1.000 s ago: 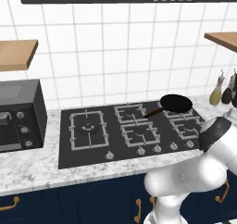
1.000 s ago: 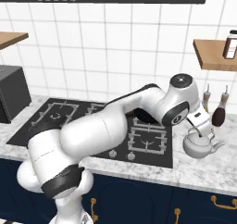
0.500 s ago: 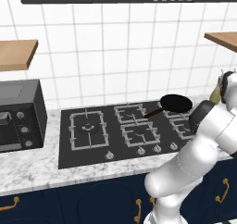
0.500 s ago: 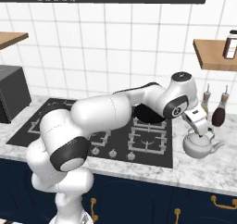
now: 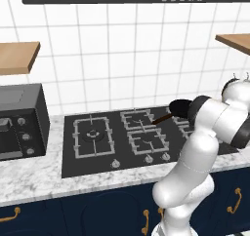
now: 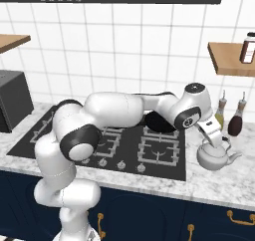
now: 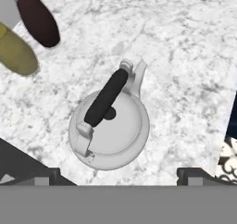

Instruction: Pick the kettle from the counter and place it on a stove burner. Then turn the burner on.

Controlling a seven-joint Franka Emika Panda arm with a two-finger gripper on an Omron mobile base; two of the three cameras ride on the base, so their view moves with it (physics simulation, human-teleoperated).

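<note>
The fingers (image 7: pixel 118 176) stand wide apart, above the small silvery-white kettle (image 7: pixel 109 129) and not touching it. The grey-white speckled marble bench (image 7: pixel 185 61) carries the kettle, right of the black glass cooktop (image 6: pixel 129 150). Two bottles (image 7: pixel 28 33) stand near the kettle.

Silvery-white kettle (image 7: pixel 111 133), black handle; speckled grey-white counter (image 7: pixel 185 70)
</note>
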